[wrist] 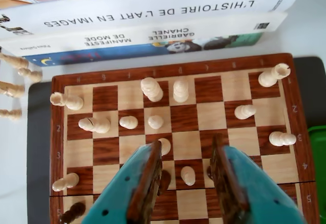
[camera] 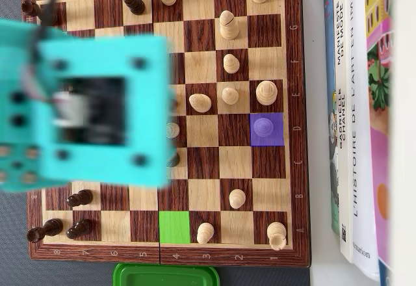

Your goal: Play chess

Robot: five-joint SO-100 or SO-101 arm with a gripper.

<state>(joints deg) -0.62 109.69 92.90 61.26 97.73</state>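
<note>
A wooden chessboard (wrist: 186, 71) fills the wrist view, with several white pieces on its far rows. My gripper (wrist: 186, 143) is open, its teal fingers with brown pads (wrist: 148, 175) well above the board, with a white pawn (wrist: 188, 175) seen below in the gap between them. A dark piece (wrist: 164, 179) on the board below is partly hidden by the left finger and another (wrist: 208, 172) by the right. In the overhead view the teal wrist block (camera: 97, 104) hides the jaws; the pawn (camera: 172, 130) peeks out at its right edge. One square is tinted purple (camera: 276, 140) and one green (camera: 174, 227).
Books (wrist: 153, 15) lie flat along the board's far side. Several white pieces (wrist: 12, 61) stand off the board at the left in the wrist view. A green container (camera: 166, 275) sits beside the board. Dark pieces (camera: 79, 198) stand at the overhead view's left.
</note>
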